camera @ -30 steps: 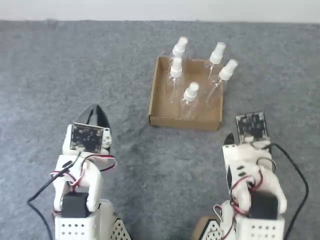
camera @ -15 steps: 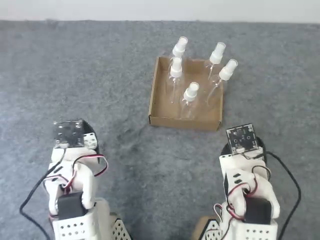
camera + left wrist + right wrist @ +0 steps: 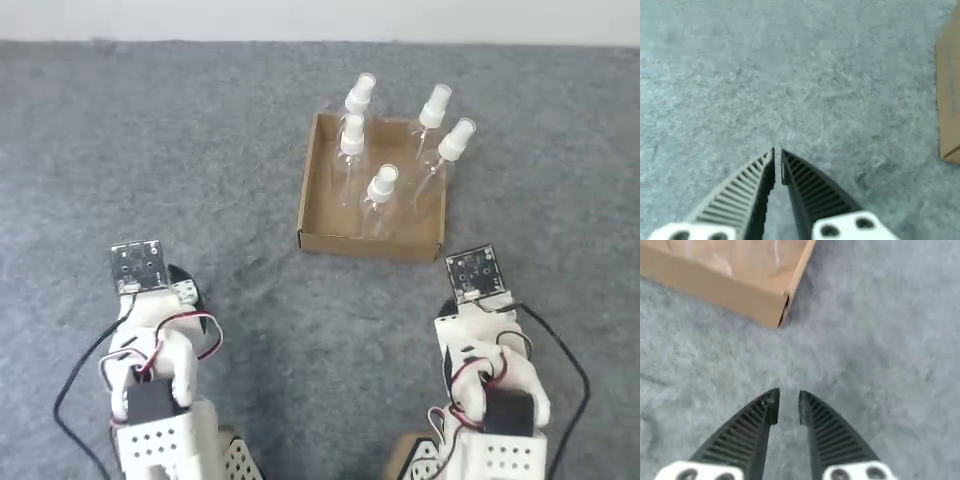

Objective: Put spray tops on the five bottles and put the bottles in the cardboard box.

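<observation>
High view has five clear spray-topped plastic bottles (image 3: 381, 195) upright in the shallow brown cardboard box (image 3: 310, 200) toward the grey bench's (image 3: 200, 150) far edge, while near its front edge the left jaws sit clenched empty and the right jaws slightly parted.

Left arm (image 3: 152, 345) drawn back toward its base over the last second, folded up and shifted a little to its left. Left gripper (image 3: 777, 154): jaws already shut a second ago, tips still almost meeting. Right arm (image 3: 487, 350) also folded back, about as near the cardboard box (image 3: 370, 243) as before
</observation>
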